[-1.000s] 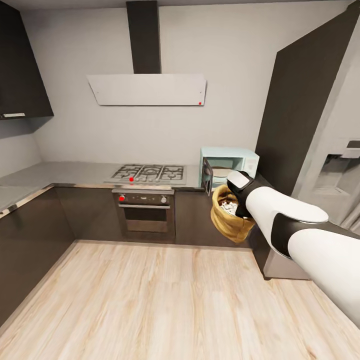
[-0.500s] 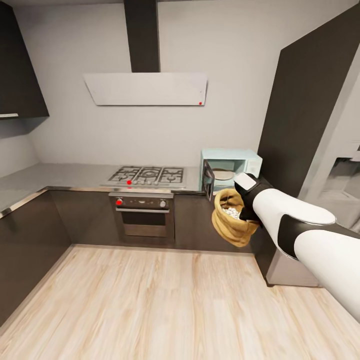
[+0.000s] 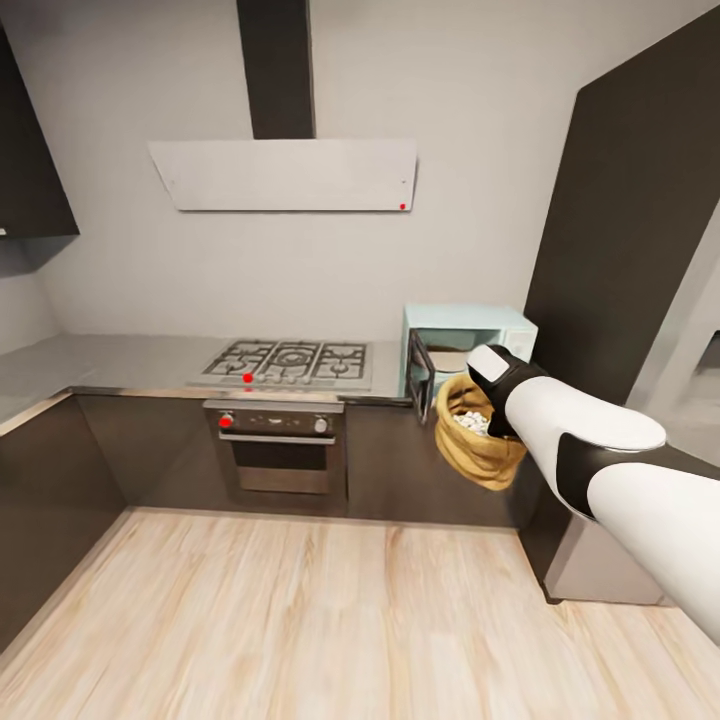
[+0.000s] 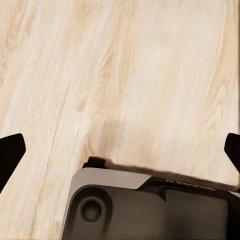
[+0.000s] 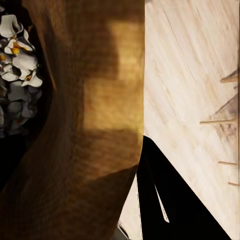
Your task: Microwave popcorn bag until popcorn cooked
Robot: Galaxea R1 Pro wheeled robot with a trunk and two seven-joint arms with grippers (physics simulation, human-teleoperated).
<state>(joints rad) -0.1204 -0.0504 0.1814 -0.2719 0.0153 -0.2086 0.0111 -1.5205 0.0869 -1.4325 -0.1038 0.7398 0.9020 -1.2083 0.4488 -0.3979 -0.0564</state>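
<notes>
My right gripper [image 3: 489,418] is shut on the rim of the tan burlap popcorn bag [image 3: 478,455], which hangs in the air just in front of and below the pale-blue microwave [image 3: 470,325]. The microwave's dark door [image 3: 419,365] stands swung open to the left. Whitish popcorn [image 3: 472,421] lies inside the bag, seen close up as popcorn [image 5: 17,55] beside the bag wall [image 5: 95,115], with one dark finger [image 5: 165,200] against it. My left gripper [image 4: 120,150] is open over the wood floor, holding nothing.
The grey metal countertop [image 3: 120,355] carries a gas hob [image 3: 290,362] above a steel oven [image 3: 275,450]. A range hood [image 3: 285,175] hangs on the wall. A tall fridge with a dark side [image 3: 630,230] stands right of the microwave. Pale wood floor [image 3: 300,620] lies ahead.
The whole view has shifted as the robot drew closer to the counter. The bag stays held in my right gripper in front of the open microwave.
</notes>
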